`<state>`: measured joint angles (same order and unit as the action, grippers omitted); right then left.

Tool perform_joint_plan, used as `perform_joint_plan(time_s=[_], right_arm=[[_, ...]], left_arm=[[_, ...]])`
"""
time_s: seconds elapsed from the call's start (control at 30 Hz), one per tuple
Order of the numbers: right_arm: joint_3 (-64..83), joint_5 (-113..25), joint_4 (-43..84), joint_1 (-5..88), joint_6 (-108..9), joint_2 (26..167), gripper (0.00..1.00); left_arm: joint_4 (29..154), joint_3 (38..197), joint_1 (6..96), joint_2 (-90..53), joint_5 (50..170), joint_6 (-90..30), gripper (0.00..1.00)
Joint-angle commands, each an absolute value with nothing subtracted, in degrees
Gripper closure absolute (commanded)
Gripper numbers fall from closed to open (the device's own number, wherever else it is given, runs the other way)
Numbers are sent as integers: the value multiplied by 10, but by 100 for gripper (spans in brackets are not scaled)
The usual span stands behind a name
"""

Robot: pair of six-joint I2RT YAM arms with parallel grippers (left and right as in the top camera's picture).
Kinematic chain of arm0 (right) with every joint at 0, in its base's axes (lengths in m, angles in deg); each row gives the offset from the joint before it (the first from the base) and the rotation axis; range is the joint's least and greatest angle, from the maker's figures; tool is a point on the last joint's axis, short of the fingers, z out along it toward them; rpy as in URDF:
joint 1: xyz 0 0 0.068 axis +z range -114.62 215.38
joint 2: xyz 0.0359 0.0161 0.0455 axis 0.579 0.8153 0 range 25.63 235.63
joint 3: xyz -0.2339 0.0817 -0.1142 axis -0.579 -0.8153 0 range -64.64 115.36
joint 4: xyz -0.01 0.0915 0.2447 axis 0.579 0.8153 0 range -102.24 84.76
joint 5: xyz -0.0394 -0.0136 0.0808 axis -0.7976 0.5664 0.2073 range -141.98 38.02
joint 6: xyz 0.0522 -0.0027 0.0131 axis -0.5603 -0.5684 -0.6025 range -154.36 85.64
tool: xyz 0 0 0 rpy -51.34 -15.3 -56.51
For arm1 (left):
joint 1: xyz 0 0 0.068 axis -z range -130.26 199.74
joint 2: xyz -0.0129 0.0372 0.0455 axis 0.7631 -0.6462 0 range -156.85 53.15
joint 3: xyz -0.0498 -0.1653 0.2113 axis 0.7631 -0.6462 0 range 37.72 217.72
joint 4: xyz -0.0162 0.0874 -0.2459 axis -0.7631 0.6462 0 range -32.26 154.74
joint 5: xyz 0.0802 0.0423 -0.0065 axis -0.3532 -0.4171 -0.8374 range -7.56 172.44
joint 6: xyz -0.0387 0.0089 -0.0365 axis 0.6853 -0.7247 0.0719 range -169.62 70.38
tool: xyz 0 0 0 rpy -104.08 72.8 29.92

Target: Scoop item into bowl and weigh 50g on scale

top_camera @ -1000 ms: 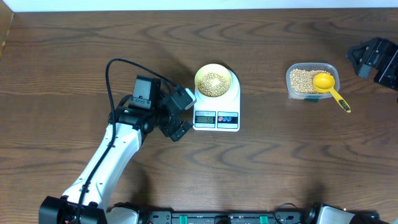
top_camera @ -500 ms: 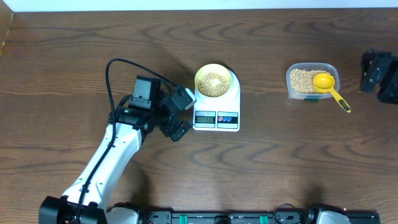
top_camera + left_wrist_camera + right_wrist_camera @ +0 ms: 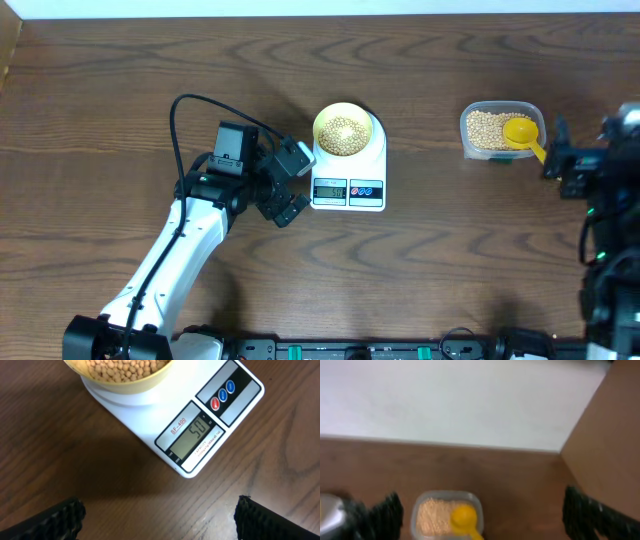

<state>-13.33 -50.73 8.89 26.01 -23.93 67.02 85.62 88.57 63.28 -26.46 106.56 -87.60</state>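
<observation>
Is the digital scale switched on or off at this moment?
On. In the left wrist view the display of the scale shows the digits 50, with the bowl of beans on its platform.

The worktop is dark wood with strong grain and a dull sheen. The scale is smooth, glossy white plastic, the bowl smooth pale yellow. Its beans look matt. The tub is clear plastic, the scoop shiny yellow plastic. The left pincer is matt black, finely ribbed at its tips.
</observation>
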Motion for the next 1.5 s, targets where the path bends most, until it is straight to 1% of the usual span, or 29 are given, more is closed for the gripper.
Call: perform_joint_plan(time_s=[0.0,0.33,0.67,0.83,0.97,1.17,1.47], right_arm=[[-224,-509,36,272,-229,611,1],[-466,-519,-114,324,-229,443,1],[-603,-521,-176,333,-229,339,1],[-644,-521,-178,333,-229,300,1],[-643,-521,-130,333,-230,258,1],[-643,-520,-77,340,-230,259,1],[-643,-518,-79,340,-230,259,1]], left_arm=[[856,886,630,-257,1073,-884,2],[856,886,630,-257,1073,-884,2],[856,886,630,-257,1073,-884,2],[856,886,630,-257,1073,-884,3],[856,886,630,-257,1073,-884,2],[856,886,630,-257,1073,-884,2],[856,886,630,-257,1073,-884,2]])
